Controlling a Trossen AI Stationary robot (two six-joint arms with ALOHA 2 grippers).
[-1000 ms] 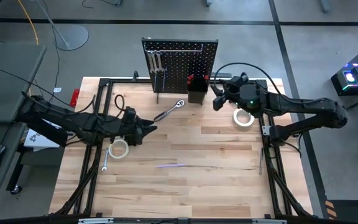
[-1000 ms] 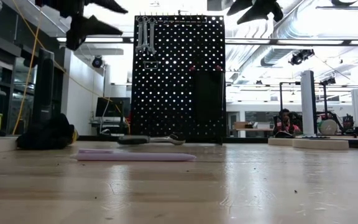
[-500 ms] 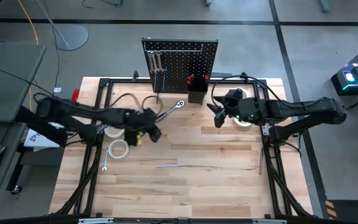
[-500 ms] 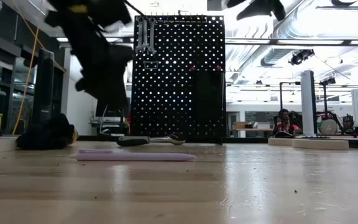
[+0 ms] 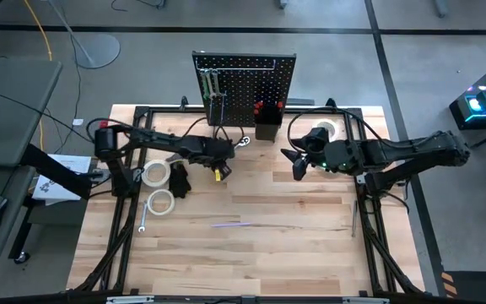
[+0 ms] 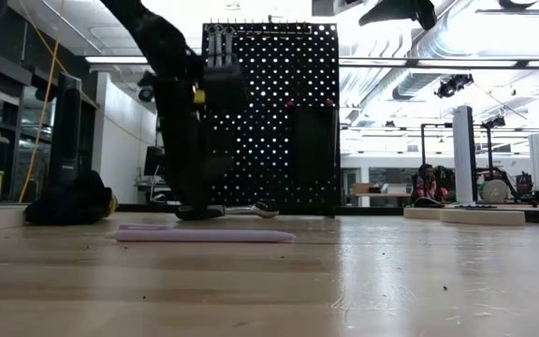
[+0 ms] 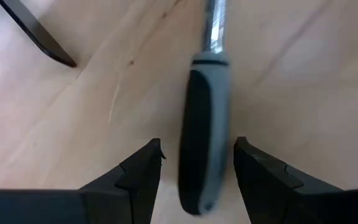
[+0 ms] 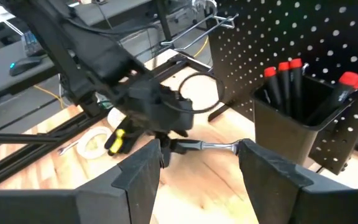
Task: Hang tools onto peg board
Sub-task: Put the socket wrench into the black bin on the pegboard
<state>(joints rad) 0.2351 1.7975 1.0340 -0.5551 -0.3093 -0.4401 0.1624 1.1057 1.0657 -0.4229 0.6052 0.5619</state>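
My left gripper (image 7: 194, 168) has swung in from the table's left side and now sits low over the ratchet wrench (image 7: 205, 118), fingers spread either side of its dark handle, not yet clamped. Farther off, my right gripper (image 5: 296, 165) hangs open, shifted slightly nearer. The peg board (image 5: 247, 80) stands behind, wrenches (image 5: 213, 84) hung.

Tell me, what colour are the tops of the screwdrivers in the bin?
Red tops on the screwdrivers, clearest in the right wrist view.
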